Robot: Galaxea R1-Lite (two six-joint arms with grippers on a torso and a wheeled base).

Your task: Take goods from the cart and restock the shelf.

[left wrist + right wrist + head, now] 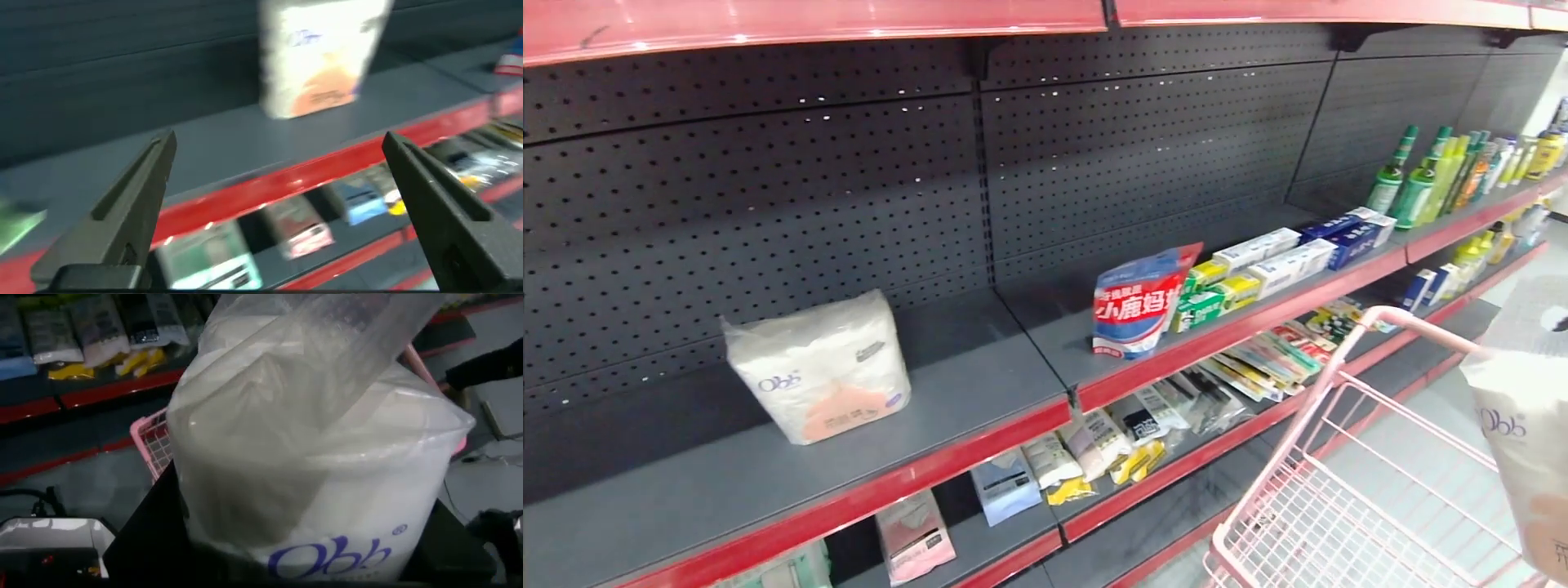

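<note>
My right claw (pixel 302 559) is clamped on the held pack (pixel 319 457), a soft white bundle in clear wrap, pressed between my two dark fingers. From my head I see this held pack (pixel 1523 425) hanging at my far right, over the near right corner of the pink wire cart (pixel 1347 490). My left claw (pixel 282 204) is spread wide apart with nothing in it, hovering in front of the red-edged shelf (pixel 980 384) and pointing in at the grey board. On that board the shelved pack (pixel 818 367), of the same kind, stands upright near the back panel, well to the left of the upright that splits the shelf; between my left fingers it shows farther in (pixel 323 53). On the next section to the right stands a blue and red pouch (pixel 1139 302), with rows of boxes (pixel 1258 265) just beside it and green bottles (pixel 1417 175) farther along. Small packets (pixel 1094 445) lie on the lower shelf.
</note>
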